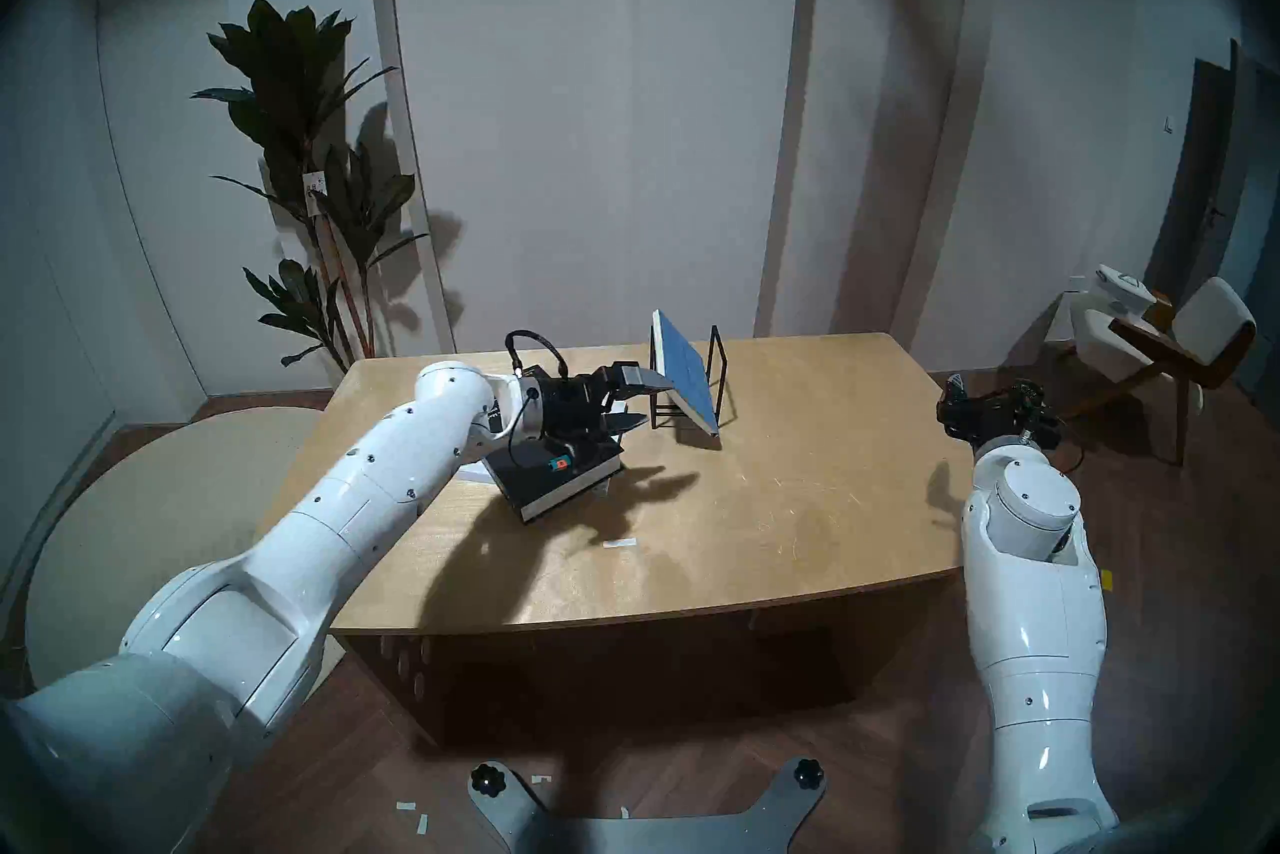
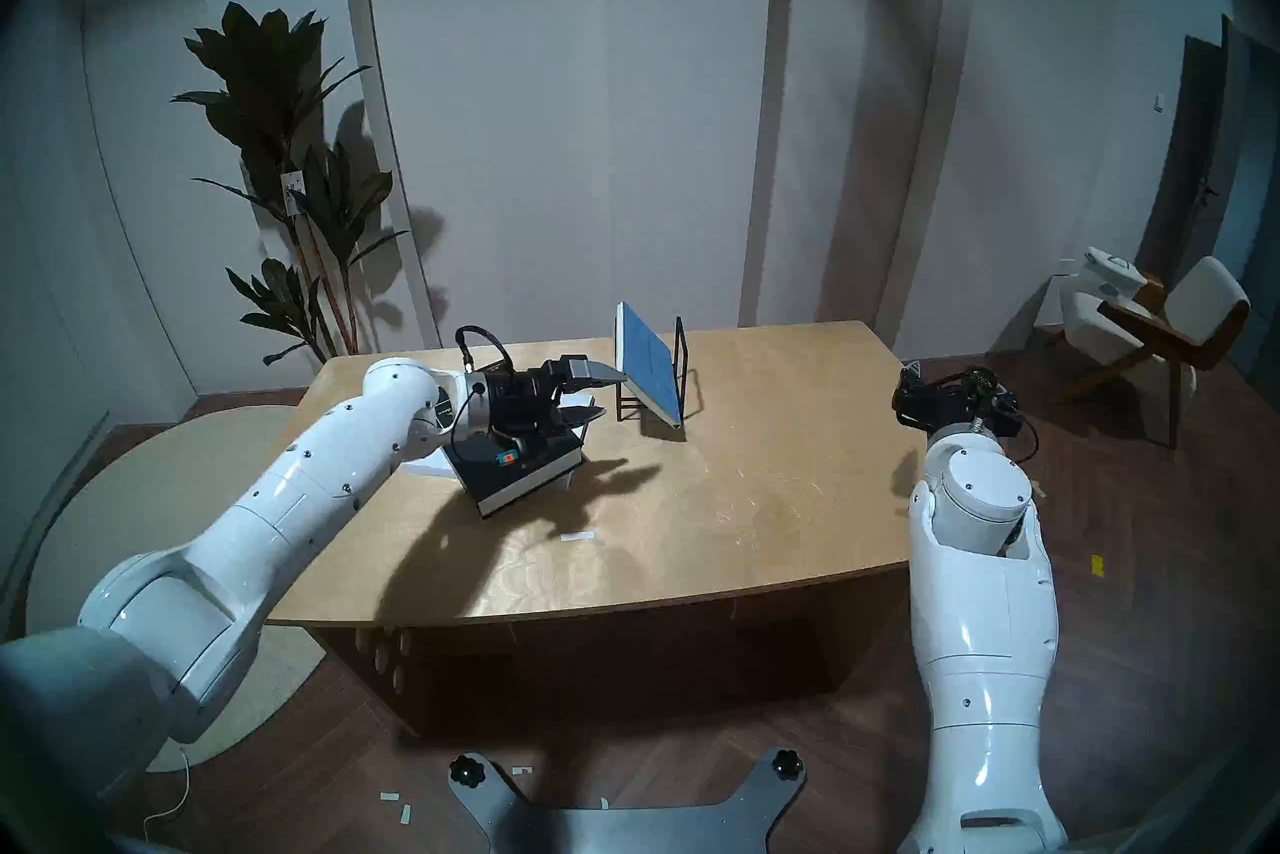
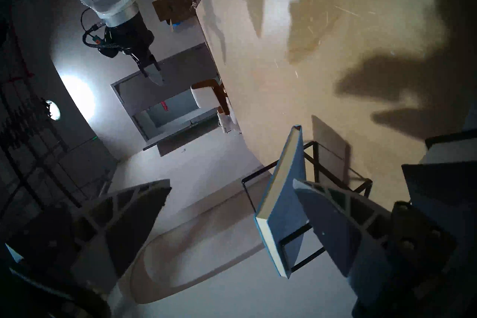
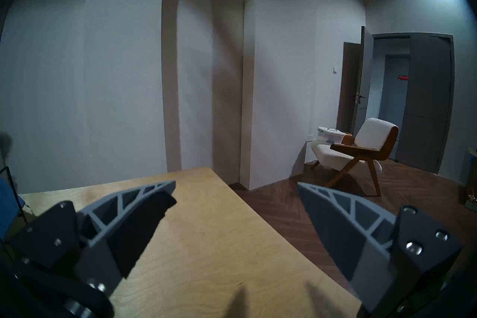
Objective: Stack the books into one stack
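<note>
A thin blue book point(image 1: 686, 374) leans tilted in a black wire rack point(image 1: 717, 378) at the back middle of the table. My left gripper point(image 1: 652, 404) is open right at the book's left face. In the left wrist view the blue book point(image 3: 281, 209) stands between the spread fingers, close against one finger point(image 3: 333, 222). Under that wrist a thick black book point(image 1: 554, 485) lies flat on a white book point(image 2: 422, 468), of which only slivers show. My right gripper point(image 4: 236, 185) hangs open and empty over the table's right edge.
The wooden table point(image 1: 796, 485) has a small white strip point(image 1: 618, 544) near its middle. A potted plant point(image 1: 305, 152) stands behind the table's left corner. An armchair point(image 1: 1177, 346) sits on the floor at the far right.
</note>
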`<action>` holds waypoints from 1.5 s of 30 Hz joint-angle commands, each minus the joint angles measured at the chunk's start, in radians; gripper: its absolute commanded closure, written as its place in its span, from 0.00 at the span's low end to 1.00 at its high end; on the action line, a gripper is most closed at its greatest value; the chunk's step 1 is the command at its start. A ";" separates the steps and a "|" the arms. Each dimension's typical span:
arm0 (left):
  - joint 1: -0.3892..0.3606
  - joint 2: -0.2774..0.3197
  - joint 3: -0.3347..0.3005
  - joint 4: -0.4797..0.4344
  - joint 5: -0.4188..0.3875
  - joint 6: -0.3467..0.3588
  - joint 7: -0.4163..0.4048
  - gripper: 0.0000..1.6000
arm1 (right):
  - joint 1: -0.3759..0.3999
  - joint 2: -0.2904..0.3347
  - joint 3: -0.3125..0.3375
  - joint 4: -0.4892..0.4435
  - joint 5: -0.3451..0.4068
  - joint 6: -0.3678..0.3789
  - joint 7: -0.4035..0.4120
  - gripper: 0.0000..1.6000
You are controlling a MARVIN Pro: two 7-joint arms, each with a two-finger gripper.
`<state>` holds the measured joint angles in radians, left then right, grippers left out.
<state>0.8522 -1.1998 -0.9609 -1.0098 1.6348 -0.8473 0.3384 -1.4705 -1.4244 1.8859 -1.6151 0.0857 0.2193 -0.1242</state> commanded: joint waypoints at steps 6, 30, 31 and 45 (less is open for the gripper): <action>-0.111 -0.149 -0.041 0.077 -0.049 0.044 -0.079 0.00 | 0.012 0.025 0.005 0.015 -0.011 -0.006 -0.007 0.00; -0.161 -0.128 0.046 0.208 0.095 0.086 -0.071 0.00 | 0.022 0.034 0.007 0.046 -0.029 -0.031 -0.008 0.00; -0.153 -0.131 0.045 0.204 0.094 0.093 -0.074 0.00 | 0.022 0.033 0.007 0.046 -0.029 -0.031 -0.008 0.00; -0.145 -0.152 0.075 0.194 0.118 0.103 -0.068 0.00 | 0.023 0.029 0.011 0.047 -0.034 -0.032 -0.003 0.00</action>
<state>0.7324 -1.3175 -0.8772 -0.8193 1.7600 -0.7633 0.2617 -1.4596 -1.3948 1.8970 -1.5473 0.0483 0.1999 -0.1266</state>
